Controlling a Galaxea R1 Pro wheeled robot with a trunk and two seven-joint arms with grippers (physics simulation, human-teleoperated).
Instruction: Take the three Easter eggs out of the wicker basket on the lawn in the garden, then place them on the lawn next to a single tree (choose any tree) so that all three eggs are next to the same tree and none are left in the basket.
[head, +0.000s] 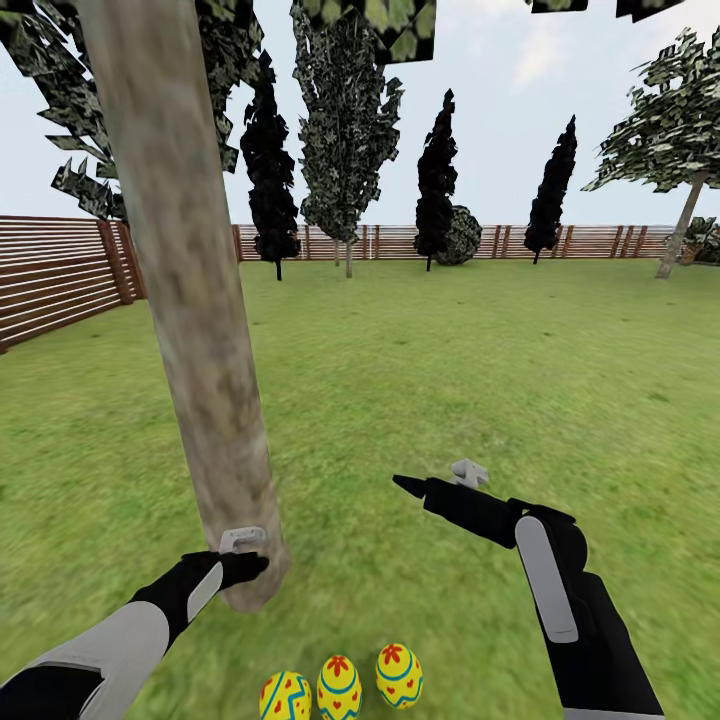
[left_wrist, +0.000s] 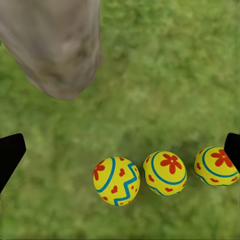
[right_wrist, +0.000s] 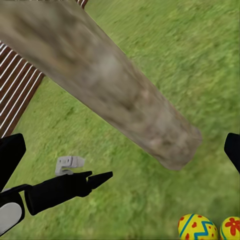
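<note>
Fenced lawn (head: 450, 380): three Easter eggs (left_wrist: 164, 173) lie in a row beside the tree (head: 190, 330), none held. Both grippers, left (head: 250, 566) and right (head: 408, 487), spread empty. Smooth, rounded, likely slippery — pinch across the middle.

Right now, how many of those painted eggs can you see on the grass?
3, in a row on the lawn by the tree base: left egg, middle egg, right egg. None seems hidden.

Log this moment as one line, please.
three Easter eggs: on lawn in a row by tree base | left gripper: open, empty, above eggs | right gripper: open, empty
</note>
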